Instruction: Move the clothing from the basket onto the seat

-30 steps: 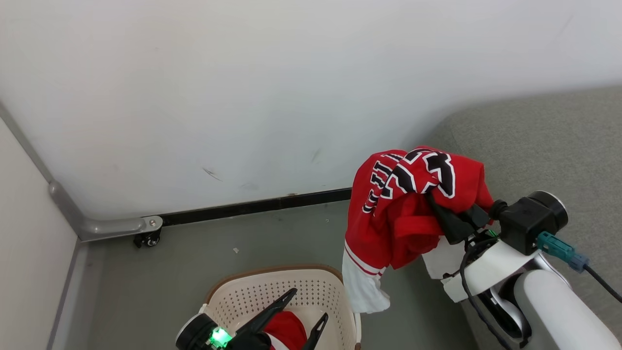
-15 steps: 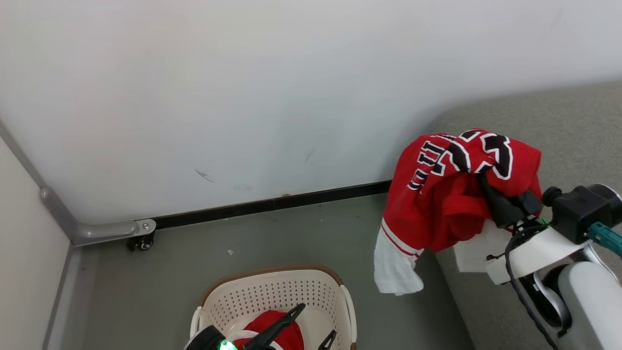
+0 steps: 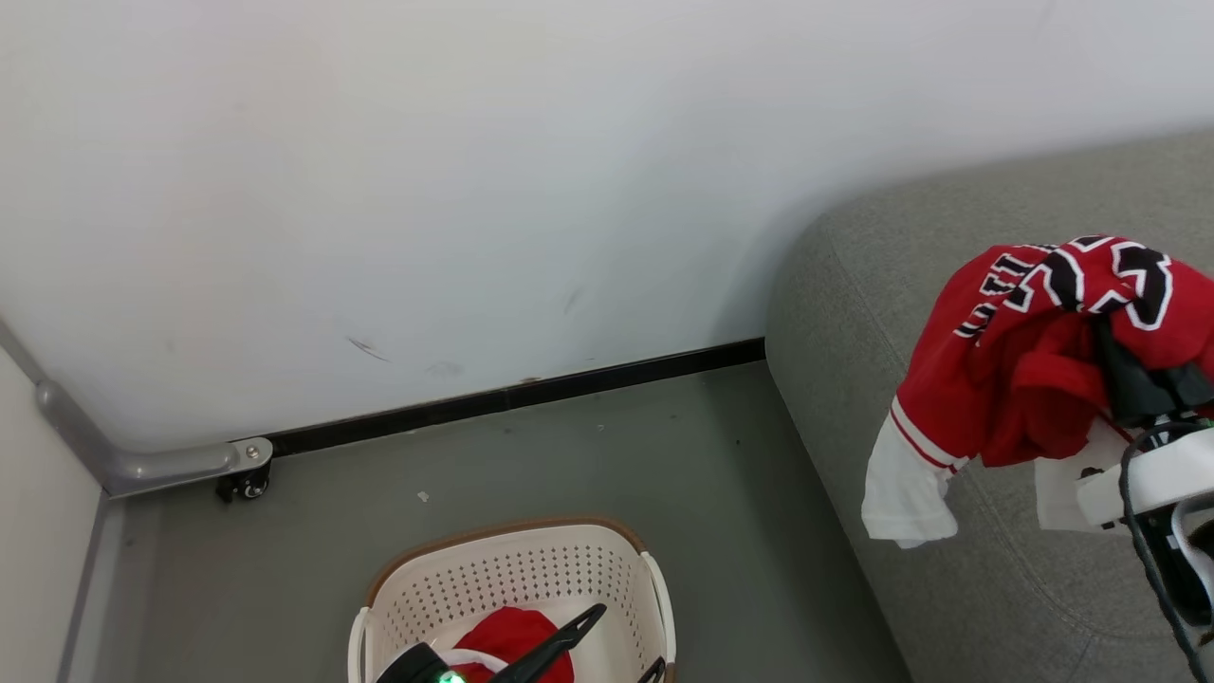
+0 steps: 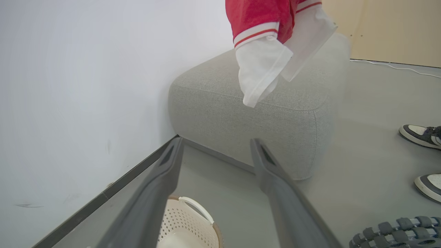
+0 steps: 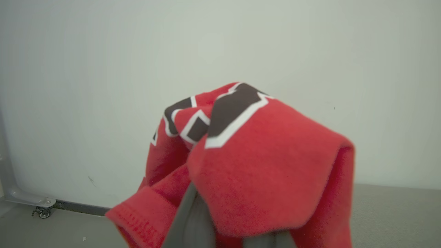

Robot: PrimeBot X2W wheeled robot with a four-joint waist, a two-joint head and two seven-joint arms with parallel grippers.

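My right gripper (image 3: 1133, 384) is shut on a bunched red piece of clothing (image 3: 1020, 379) with black-and-white lettering. It hangs over the left part of the grey seat (image 3: 910, 285), white sleeve dangling. In the right wrist view the clothing (image 5: 262, 172) drapes over my fingers. The cream basket (image 3: 517, 579) stands on the floor at bottom centre with another red garment (image 3: 507, 637) inside. My left gripper (image 3: 628, 637) is open above the basket. In the left wrist view that gripper (image 4: 216, 141) holds nothing, with the seat (image 4: 275, 117), the hanging clothing (image 4: 262, 20) and the basket (image 4: 193, 224) beyond.
A white wall with black skirting (image 3: 512, 396) runs behind the basket and seat. A metal rail ending in a caster (image 3: 242, 484) sits at the left corner. A person's shoes (image 4: 420, 134) stand on the grey floor right of the seat, near a white cable (image 4: 396, 66).
My right gripper has carried the red clothing rightwards, from the seat's left edge to above its cushion. The head view has turned a little to the right. The left gripper stays open.
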